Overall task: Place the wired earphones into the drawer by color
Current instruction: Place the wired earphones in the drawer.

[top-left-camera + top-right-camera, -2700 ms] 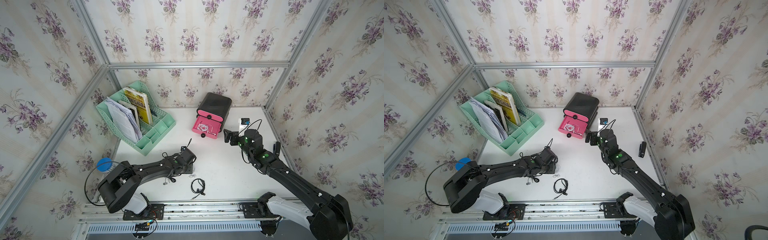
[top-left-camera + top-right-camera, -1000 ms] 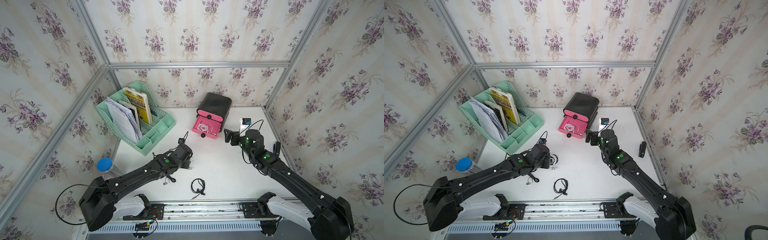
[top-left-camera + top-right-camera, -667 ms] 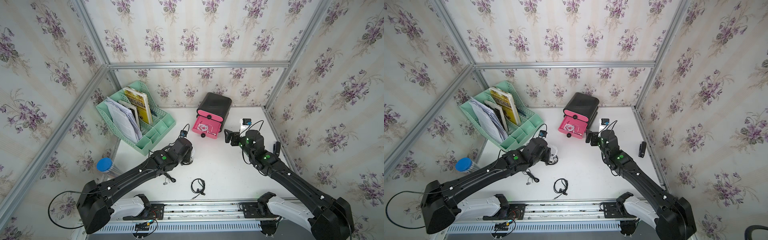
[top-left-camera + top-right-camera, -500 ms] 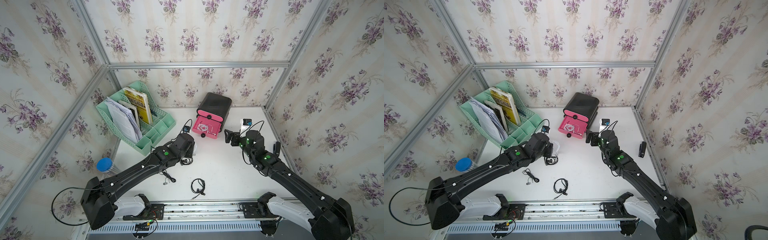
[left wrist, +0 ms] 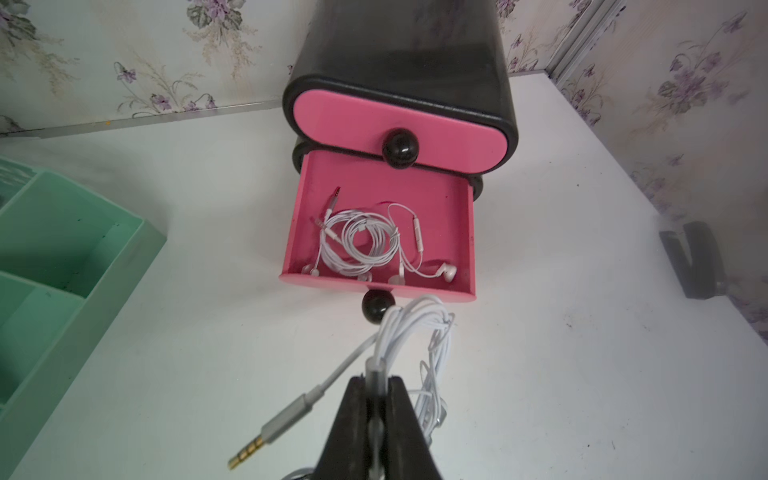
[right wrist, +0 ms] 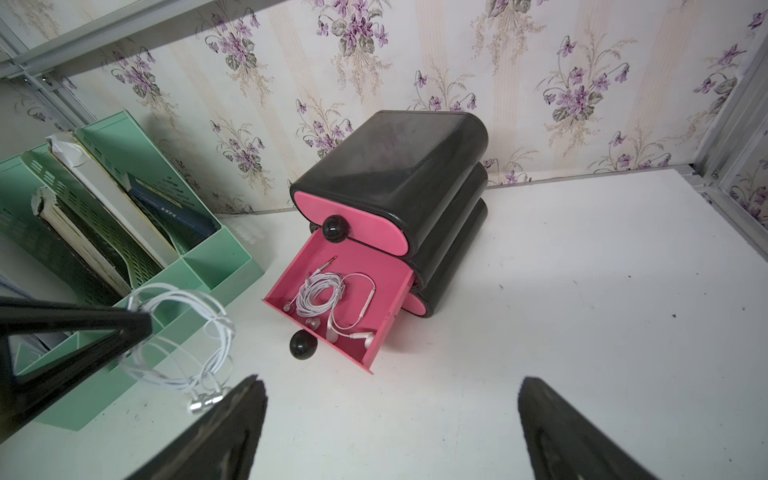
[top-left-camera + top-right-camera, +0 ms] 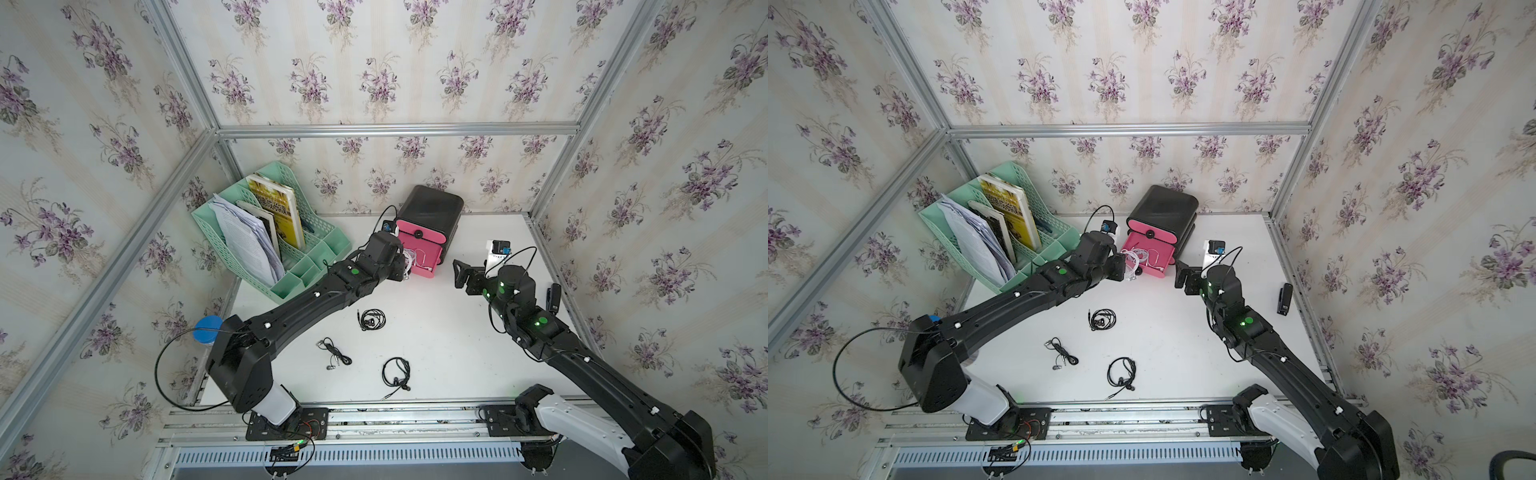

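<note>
Left gripper (image 5: 376,384) clamps a white earphone set (image 5: 415,324) just before the open middle drawer (image 5: 440,199), which already holds white sets (image 5: 365,241). Three black sets (image 7: 372,320) lie unsorted on the table (image 7: 449,357). Right gripper (image 6: 390,382) stands wide, empty.

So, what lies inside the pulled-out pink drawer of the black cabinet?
Coiled white wired earphones lie in the pulled-out pink drawer, earbuds by its front wall. Nothing red or black shows there. Its rear end is covered by the closed top drawer, so it cannot be seen.
</note>
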`<state>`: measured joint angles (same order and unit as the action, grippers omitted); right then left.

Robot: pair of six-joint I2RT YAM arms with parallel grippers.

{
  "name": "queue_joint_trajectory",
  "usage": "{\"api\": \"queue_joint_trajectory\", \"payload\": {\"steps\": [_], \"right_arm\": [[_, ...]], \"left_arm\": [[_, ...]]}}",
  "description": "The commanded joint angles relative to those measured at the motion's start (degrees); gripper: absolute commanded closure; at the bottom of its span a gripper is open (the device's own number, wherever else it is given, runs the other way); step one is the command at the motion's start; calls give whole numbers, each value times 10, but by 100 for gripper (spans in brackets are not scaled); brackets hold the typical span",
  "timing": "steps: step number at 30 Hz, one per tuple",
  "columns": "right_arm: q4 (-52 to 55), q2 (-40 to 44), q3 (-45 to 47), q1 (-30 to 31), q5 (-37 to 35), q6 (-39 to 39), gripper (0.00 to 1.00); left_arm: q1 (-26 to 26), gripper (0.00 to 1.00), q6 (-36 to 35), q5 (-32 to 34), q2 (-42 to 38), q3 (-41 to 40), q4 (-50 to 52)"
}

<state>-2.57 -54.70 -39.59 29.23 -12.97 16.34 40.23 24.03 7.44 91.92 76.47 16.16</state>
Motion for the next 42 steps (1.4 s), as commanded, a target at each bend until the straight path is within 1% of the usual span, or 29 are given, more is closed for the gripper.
{"api": "queue_joint_trajectory", "payload": {"steps": [1, 7, 14, 27, 36, 42], "right_arm": [[2, 10, 1, 0, -13, -1, 1], [12, 27, 9, 0, -18, -2, 1], [14, 37, 17, 0, -22, -1, 1], [17, 40, 18, 0, -24, -3, 1], [18, 41, 19, 0, -26, -4, 1], [18, 39, 18, 0, -26, -4, 1]], "left_arm": [[-8, 100, 3, -26, 33, 26, -42], [-25, 100, 22, -48, 89, 62, -74], [-37, 100, 29, -63, 131, 87, -98], [-46, 100, 40, -90, 190, 112, -137], [-46, 100, 49, -116, 225, 138, -138], [-47, 100, 51, -122, 237, 143, -133]]}}
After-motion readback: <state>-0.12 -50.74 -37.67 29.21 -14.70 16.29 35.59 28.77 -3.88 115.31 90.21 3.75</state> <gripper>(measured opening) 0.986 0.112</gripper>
